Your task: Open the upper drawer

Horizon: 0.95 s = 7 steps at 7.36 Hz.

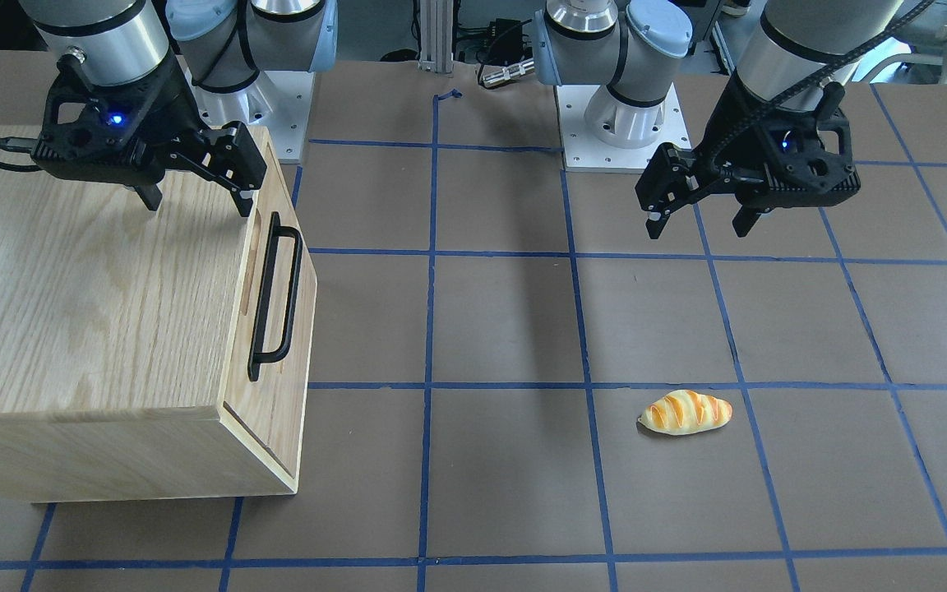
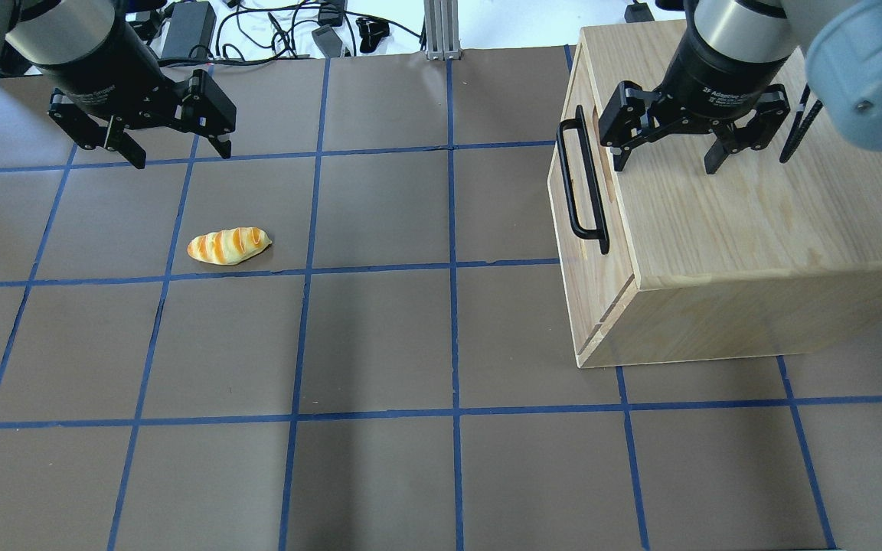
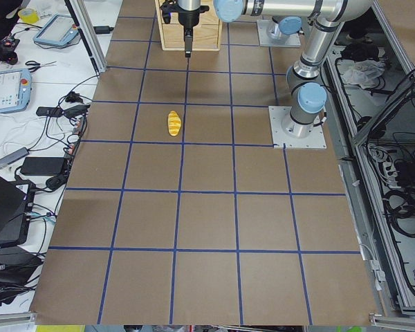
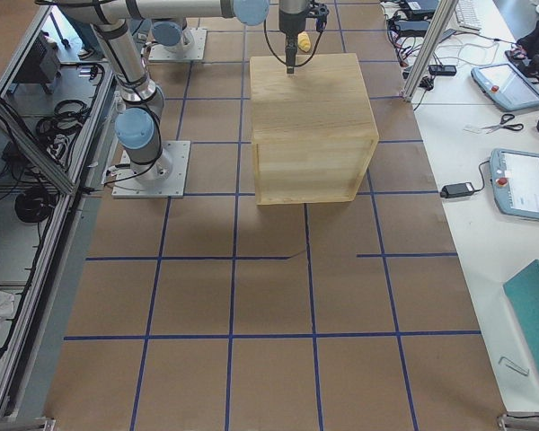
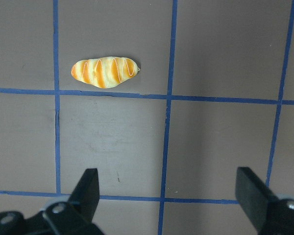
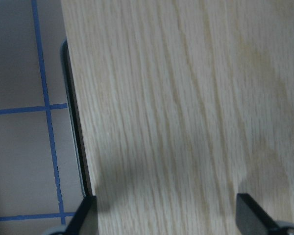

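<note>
My right pincer (image 2: 667,164) hung released over the cabinet (image 2: 717,222) top, just behind its front edge. Below, the upper drawer (image 2: 580,268) sat shut. I judged I should clear the edge, drop, clench the handle (image 2: 580,184) mid-bar and pull straight. My left pincer (image 2: 181,157) hung released, well apart.

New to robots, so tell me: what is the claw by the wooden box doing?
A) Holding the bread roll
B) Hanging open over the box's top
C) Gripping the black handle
B: the right gripper is open over the wooden box's top, beside the black handle, not on it.
</note>
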Available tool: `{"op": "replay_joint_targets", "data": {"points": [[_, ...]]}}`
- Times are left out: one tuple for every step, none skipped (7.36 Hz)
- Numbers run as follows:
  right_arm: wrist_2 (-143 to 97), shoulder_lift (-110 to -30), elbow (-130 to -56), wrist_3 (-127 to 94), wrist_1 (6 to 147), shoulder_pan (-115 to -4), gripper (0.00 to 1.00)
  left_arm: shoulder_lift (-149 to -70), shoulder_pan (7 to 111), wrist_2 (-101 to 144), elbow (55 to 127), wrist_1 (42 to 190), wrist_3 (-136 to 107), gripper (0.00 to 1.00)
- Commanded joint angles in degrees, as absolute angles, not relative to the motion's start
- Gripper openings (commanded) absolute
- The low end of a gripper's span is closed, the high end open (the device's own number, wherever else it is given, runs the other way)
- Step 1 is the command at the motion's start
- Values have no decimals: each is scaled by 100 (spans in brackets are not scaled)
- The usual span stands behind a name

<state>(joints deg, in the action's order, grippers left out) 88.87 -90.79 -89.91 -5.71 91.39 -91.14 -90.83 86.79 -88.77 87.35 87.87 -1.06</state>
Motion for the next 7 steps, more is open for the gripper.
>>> {"op": "replay_joint_targets", "data": {"points": [[8886, -9079, -8991, -571, 9141, -9114, 100, -9123, 8623, -8824, 8693, 8754, -132, 100], [8886, -9079, -8991, -571, 9141, -9114, 100, -9123, 8613, -8833, 8666, 8667, -62, 100], [8886, -9079, -8991, -571, 9132, -9114, 100, -9132, 8613, -8824, 8701, 8536, -62, 100], [8886, -9079, -8991, -571, 9132, -9114, 100, -9149, 8613, -8789, 8745, 8517, -62, 100], [8894, -9079, -8991, -571, 9132, -9114, 100, -9210, 8657, -8580, 8710, 8517, -140, 100], [8886, -9079, -8991, -571, 9132, -9114, 100, -9298, 8683, -8500, 8675, 8316, -158, 100], [8886, -9079, -8991, -571, 9132, -9114, 100, -9377, 8823, -8221, 8675, 8088, -167, 100]]}}
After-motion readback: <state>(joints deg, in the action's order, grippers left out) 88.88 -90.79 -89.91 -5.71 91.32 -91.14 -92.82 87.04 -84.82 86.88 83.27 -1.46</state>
